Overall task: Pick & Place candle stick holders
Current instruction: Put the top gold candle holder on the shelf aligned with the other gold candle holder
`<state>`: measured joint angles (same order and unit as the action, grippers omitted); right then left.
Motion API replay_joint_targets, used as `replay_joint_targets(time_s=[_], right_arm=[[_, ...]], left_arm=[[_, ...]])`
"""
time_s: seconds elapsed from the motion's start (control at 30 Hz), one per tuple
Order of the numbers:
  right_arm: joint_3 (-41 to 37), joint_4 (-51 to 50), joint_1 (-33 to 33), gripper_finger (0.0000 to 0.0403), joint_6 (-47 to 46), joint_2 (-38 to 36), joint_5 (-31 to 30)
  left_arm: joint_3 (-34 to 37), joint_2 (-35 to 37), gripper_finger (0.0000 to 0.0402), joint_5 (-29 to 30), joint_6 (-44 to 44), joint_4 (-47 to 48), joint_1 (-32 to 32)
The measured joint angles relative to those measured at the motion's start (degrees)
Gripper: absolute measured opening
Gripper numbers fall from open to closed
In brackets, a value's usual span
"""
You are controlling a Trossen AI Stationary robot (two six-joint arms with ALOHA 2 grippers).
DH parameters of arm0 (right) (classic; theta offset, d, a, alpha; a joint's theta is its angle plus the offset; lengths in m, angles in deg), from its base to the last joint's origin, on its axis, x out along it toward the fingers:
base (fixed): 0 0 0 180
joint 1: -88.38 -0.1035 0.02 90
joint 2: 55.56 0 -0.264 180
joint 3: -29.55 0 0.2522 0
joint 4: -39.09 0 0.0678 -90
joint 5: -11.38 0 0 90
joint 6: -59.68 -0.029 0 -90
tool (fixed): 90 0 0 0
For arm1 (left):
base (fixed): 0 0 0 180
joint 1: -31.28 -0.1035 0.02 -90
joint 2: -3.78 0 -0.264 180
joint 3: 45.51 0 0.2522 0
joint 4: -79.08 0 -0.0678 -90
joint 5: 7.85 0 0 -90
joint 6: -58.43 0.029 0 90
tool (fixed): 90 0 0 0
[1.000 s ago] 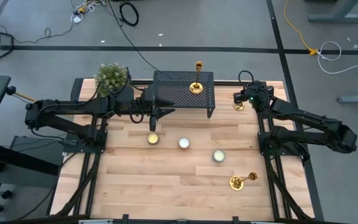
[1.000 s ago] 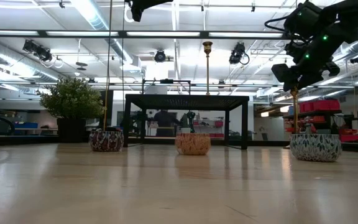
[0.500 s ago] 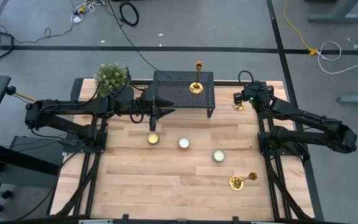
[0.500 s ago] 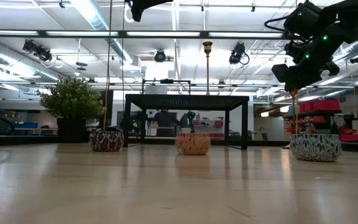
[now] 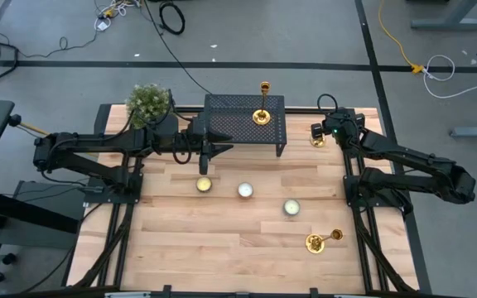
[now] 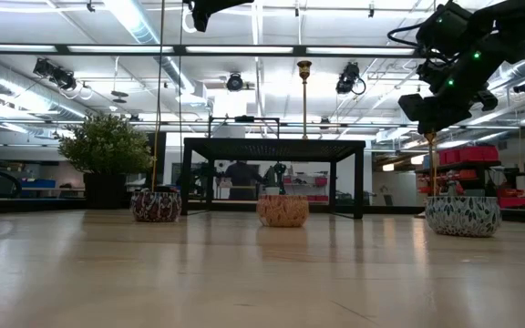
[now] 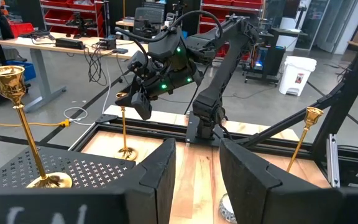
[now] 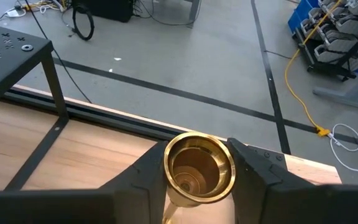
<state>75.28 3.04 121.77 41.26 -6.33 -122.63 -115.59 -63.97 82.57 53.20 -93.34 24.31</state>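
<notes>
Gripping the cup of a candlestick near the table's far right corner, the right gripper; left gripper parted, holding nothing.

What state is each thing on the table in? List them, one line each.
Candlestick on the black stand: upright, untouched.
Candlestick at the far right edge: upright on the table, cup gripped.
Candlestick at the near right: upright, untouched.
Three candle tins: upright in a row; lit or not, cannot tell.
Right gripper: shut on the far right candlestick's cup.
Left gripper: open, empty, beside the stand.
</notes>
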Motion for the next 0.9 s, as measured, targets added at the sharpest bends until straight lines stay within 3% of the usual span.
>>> replay_joint_targets(time_s=[0.37, 0.53, 0.9], right_arm=[[0.0, 0.4, 0.0, 0.0132, 0.1, 0.0, 0.0], [0.2, 5.8, 0.0, 0.0132, 4.8, -0.2, 0.4], [10.9, 6.0, 0.0, 0.0132, 13.9, -0.3, 1.8]], left_arm=[[0.0, 0.0, 0.0128, 0.0, 0.0, 0.0, 0.0], [0.0, 0.0, 0.0128, 0.0, 0.0, 0.0, 0.0], [0.0, 0.0, 0.0128, 0.0, -0.1, 0.0, 0.0]])
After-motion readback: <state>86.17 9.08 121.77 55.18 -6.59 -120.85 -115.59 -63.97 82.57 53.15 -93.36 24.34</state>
